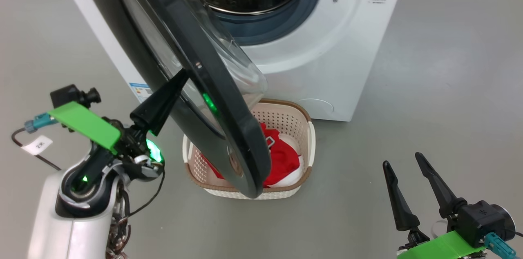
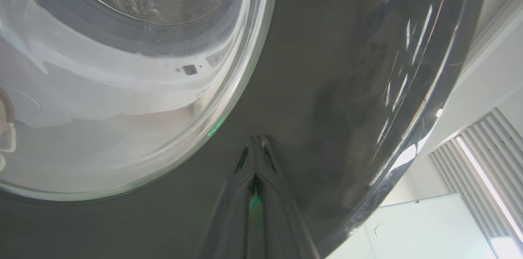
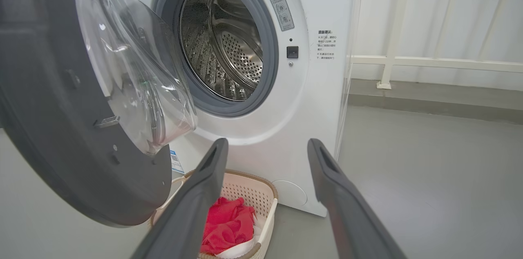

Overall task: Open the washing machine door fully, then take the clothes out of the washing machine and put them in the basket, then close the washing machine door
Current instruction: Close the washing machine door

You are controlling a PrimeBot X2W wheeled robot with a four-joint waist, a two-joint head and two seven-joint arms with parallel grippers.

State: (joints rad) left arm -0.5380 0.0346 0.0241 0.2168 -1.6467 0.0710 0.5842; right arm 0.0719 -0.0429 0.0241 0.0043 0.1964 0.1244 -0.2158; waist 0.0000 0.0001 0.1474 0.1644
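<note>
Two tools had very different jobs at this moment. The left tool [image 1: 184,73], reaching up from the lower left of the head view, had its two fingers pinched together with nothing between them. Its tip lay against the outer face of the door [image 1: 239,144], on the glossy black rim just beside the clear glass bowl [image 2: 102,87]. Judged from that, it was set there as a blunt pusher, to swing the door toward the washing machine [image 1: 327,46] rather than to grip it. The door stood part-way open, slanting across the middle of the head view with its lower edge over the basket [image 1: 282,119]; I could not tell whether it touched the basket's rim. The right tool [image 1: 402,160] hung at the lower right, fingers spread wide and holding nothing, well apart from door and basket, probably so that the door's path was free. The basket sat on the floor [image 1: 429,108] just in front of the washing machine, in the lower middle of the frame. It held the clothes [image 1: 282,157]: a bunched red garment with white fabric under and beside it, partly hidden by the door. The steel drum [image 3: 229,54], seen through the opening in the upper middle of the right wrist view, looked empty as far as it showed, so the unloading seemed done and closing the door was the step in hand.
</note>
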